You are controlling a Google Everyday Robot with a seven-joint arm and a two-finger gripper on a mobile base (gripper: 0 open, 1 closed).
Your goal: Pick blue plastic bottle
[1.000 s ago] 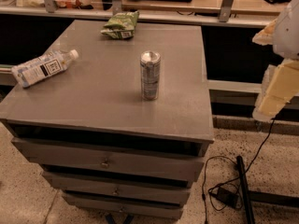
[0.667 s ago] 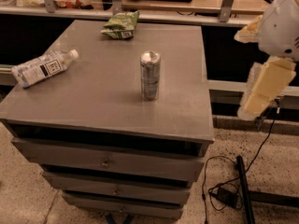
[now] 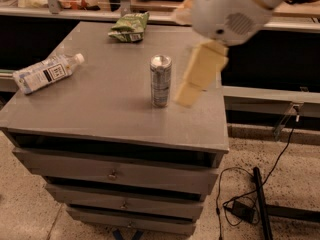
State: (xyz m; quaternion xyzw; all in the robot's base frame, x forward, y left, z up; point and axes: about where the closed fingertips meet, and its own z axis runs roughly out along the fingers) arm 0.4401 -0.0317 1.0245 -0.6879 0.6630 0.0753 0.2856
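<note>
My gripper point(image 3: 199, 76) hovers beside the can point(image 3: 160, 80); it is fully open. I'd cross high to the left-edge blue plastic bottle point(image 3: 46, 73).

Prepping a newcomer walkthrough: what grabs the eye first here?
The white arm at top right, its pale gripper hanging over the grey cabinet just right of the upright silver can. Then the blue plastic bottle lying on its side near the left edge, far from the gripper; a green snack bag sits at the back.
</note>
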